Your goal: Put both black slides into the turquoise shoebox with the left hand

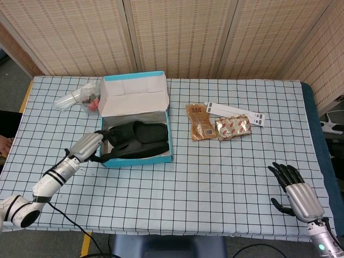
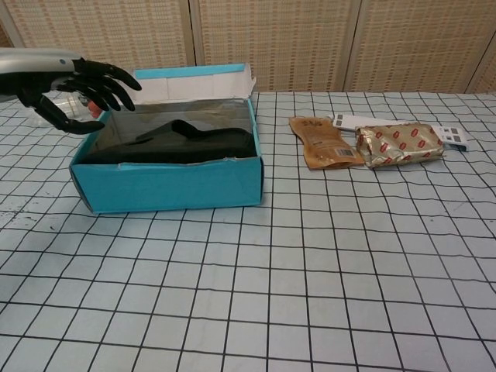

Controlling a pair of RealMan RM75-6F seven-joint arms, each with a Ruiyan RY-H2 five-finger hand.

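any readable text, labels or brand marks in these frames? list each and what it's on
None can be read.
Brown pouch: dark print, too blurred to read.
Gold packet: red pattern only, no legible words.
White strip: dark marks at its ends, too small to read.
Turquoise shoebox: no print visible on its front wall.
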